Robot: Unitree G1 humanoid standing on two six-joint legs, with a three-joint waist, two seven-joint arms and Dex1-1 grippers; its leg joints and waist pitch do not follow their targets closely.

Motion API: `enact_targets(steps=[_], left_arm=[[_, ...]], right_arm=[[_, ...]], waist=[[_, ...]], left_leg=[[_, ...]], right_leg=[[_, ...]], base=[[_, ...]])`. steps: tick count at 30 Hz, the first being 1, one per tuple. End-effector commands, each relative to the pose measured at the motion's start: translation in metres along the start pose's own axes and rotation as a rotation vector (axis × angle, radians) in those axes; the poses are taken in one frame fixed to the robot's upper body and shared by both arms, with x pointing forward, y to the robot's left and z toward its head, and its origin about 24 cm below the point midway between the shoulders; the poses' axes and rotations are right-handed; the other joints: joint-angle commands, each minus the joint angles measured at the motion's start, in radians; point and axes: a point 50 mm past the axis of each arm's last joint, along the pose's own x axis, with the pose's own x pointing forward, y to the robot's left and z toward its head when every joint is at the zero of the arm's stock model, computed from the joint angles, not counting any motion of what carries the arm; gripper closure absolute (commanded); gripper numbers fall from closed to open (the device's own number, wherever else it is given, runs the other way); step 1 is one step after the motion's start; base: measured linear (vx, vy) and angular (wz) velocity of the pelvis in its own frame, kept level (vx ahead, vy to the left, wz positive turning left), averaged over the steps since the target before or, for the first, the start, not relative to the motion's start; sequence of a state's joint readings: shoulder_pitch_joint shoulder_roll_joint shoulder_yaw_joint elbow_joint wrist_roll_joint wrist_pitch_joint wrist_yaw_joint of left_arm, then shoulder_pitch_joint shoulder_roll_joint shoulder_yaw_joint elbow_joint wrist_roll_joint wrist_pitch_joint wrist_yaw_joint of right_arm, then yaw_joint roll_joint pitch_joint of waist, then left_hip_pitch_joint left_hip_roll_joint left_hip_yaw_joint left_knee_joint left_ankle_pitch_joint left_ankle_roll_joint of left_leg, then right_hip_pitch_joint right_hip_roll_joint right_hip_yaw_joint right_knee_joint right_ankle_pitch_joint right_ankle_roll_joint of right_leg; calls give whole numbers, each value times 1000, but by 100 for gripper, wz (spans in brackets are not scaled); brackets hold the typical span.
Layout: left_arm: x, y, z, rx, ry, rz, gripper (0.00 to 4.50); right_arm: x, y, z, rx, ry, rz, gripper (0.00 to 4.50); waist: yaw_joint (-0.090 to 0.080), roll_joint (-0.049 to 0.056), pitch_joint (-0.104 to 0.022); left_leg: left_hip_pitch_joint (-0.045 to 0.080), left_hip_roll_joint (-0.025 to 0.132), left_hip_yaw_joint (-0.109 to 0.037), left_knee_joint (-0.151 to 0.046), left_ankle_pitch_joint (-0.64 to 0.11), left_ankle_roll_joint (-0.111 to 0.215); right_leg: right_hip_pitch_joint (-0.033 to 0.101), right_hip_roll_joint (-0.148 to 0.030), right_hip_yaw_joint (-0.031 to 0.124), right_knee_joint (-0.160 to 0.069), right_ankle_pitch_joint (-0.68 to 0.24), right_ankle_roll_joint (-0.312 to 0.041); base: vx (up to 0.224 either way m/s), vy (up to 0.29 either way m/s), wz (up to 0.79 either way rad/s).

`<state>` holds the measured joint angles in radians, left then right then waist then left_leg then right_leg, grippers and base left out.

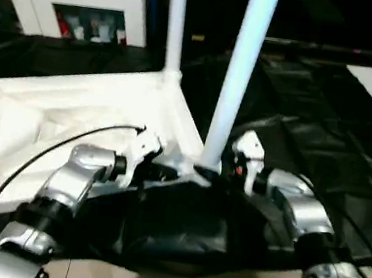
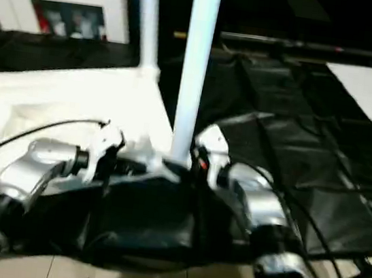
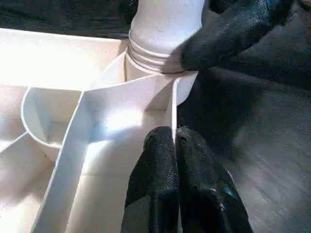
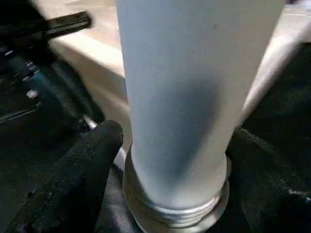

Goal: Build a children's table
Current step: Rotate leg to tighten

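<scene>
One leg (image 4: 194,121) stands between the right gripper's (image 4: 170,160) spread fingers.

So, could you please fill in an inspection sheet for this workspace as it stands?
Surface: black sheeting, creased, over the work area.
Job's things: tabletop lying underside up; near leg upright in its corner socket, threads showing; far leg upright in another corner.
Clutter: nothing seen.
Grippers: left tool shut on the tabletop's rim; right tool open, fingers either side of the near leg's base.
Cables: black cable over the left arm.
Surroundings: white cabinet behind.
</scene>
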<state>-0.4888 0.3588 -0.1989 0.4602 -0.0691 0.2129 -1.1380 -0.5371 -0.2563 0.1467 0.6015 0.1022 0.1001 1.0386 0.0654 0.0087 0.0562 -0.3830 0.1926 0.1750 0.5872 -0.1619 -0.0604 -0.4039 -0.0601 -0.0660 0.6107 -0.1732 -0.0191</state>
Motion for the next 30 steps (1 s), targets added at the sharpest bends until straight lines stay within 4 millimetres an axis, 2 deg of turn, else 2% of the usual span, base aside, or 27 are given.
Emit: enact_targets(steps=[1, 7, 12, 13, 17, 18, 23, 25, 28, 29, 30], left_arm=[[4, -7, 19, 74, -76, -88, 450], [-5, -11, 14, 75, -49, -141, 450], [-12, -12, 9, 71, -17, -159, 450], [-12, -12, 9, 71, -17, -159, 450], [-14, -12, 7, 71, -9, -165, 450], [-14, -12, 7, 71, -9, -165, 450], [-12, -10, 8, 69, -17, -141, 450], [-6, -4, 13, 61, -41, -68, 450], [-2, 0, 17, 55, -57, -17, 450], [1, 2, 19, 51, -66, 7, 450], [8, 6, 24, 42, -81, 57, 450]], right_arm=[[7, 15, 1, -11, 8, 147, 88], [-2, 16, 0, -13, 28, 197, 88], [-4, 20, -2, -15, 51, 241, 88], [-4, 20, -2, -15, 51, 241, 119], [-3, 22, -1, -10, 54, 256, 138], [-3, 22, -1, -9, 54, 257, 162], [-2, 23, -2, 6, 46, 257, 184], [1, 25, -4, 31, 24, 226, 185], [5, 25, -5, 49, 14, 184, 186], [9, 25, -6, 61, 11, 149, 186], [19, 22, -9, 80, 5, 35, 186]], waist=[[3, -5, -64], [8, -2, -64], [19, -8, -65], [20, -7, -64], [20, -5, -64], [19, -6, -64], [20, -2, -66], [19, 1, -66], [20, -3, -64], [21, -2, -64], [20, -1, -64]], left_leg=[[21, 44, -10, -67, -265, 42], [21, 43, -11, -68, -263, 39], [21, 43, -9, -67, -253, 37], [21, 43, -9, -67, -252, 36], [23, 43, -10, -68, -261, 31], [21, 43, -11, -69, -259, 30], [21, 43, -10, -68, -252, 29], [22, 43, -10, -67, -258, 29], [24, 40, -11, -68, -274, 19], [24, 40, -11, -68, -276, 18], [24, 40, -11, -68, -276, 15]], right_leg=[[45, -80, 50, -85, -324, -188], [42, -80, 48, -84, -328, -191], [42, -81, 50, -84, -328, -187], [42, -81, 49, -84, -335, -184], [41, -81, 49, -86, -347, -180], [42, -80, 50, -84, -340, -180], [43, -80, 49, -83, -312, -187], [42, -80, 50, -84, -308, -190], [42, -80, 49, -88, -345, -180], [42, -81, 49, -89, -356, -177], [41, -81, 50, -91, -365, -171]], base=[[0, 0, 0], [0, 0, 0], [0, 0, 0], [0, 0, 0], [0, 0, 0], [0, 0, 0], [0, 0, 0], [0, 0, 0], [0, 0, 0], [0, 0, 0], [0, 0, 0]])
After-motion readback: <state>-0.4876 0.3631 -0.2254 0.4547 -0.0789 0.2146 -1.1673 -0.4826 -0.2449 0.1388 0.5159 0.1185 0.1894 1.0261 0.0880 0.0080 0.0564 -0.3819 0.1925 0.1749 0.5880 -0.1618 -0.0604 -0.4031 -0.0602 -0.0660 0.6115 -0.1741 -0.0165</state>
